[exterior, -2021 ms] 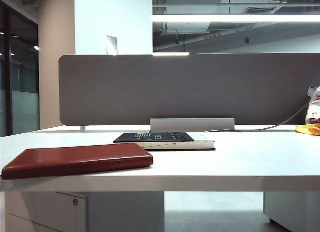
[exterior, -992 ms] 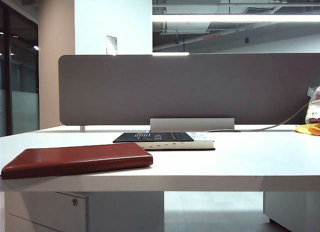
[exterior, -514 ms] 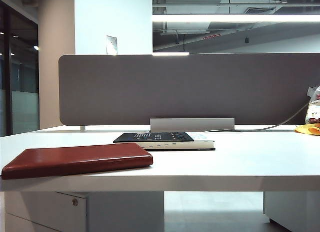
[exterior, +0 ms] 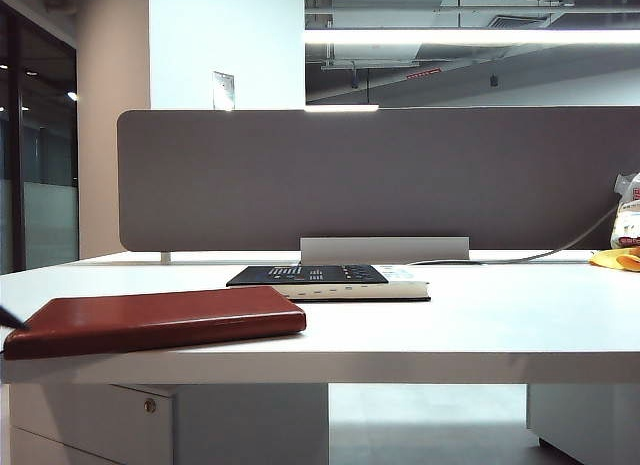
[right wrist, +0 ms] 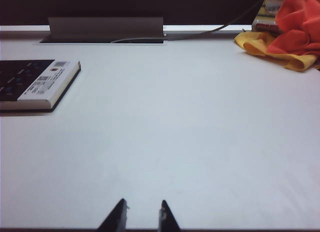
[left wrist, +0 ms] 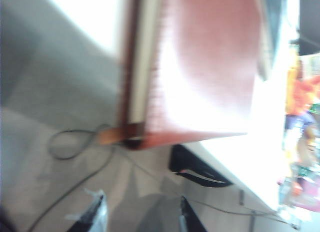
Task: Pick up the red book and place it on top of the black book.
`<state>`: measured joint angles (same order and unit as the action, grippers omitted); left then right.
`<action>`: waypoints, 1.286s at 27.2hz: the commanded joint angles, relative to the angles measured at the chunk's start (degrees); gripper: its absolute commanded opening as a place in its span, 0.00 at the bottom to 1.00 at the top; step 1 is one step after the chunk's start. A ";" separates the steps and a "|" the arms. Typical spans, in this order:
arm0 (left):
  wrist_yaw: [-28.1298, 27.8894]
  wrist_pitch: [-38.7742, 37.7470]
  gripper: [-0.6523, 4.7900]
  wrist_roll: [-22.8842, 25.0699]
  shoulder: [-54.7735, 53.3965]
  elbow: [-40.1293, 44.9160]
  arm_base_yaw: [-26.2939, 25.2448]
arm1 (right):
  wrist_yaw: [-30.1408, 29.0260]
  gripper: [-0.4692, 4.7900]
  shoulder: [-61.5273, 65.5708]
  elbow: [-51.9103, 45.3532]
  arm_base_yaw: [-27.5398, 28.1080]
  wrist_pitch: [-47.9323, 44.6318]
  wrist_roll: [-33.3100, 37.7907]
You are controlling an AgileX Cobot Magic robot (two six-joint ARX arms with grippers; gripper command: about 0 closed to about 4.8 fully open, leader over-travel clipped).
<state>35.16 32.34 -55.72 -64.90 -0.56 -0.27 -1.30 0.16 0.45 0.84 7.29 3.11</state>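
**Inspector:** Status of the red book?

**Assistant:** It lies flat at the lower left of the exterior view, on the near edge of the white table. Nothing grips it. The black book lies further back, near the centre of the frame, apart from the red one and with nothing on top.

**Inspector:** So no part of the task is complete?

**Assistant:** In my judgement, none. Pick-up, carry and placing are all outstanding.

**Inspector:** The left gripper?

**Assistant:** Its two fingertips show at the bottom edge of the left wrist view, spread apart with nothing between them. The picture is blurred. The red book fills the upper centre of that view, one corner overhanging the table edge, clear of the fingers. In the exterior view only a dark sliver shows at the far left edge beside the book; I cannot say for certain what it is.

**Inspector:** The right gripper?

**Assistant:** At the bottom centre of the right wrist view, raised well above bare table. A narrow gap stands between the tips and they hold nothing. The black book's corner sits at the left edge; a yellow and orange cloth sits upper right.
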 commanded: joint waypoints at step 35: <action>-1.70 10.67 0.55 -3.19 -16.57 -5.79 0.04 | -0.15 0.25 0.00 -0.15 -0.04 -0.07 0.11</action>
<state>33.01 41.71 -59.40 -81.52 -6.20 -0.27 -1.30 0.16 0.45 0.84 7.73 3.11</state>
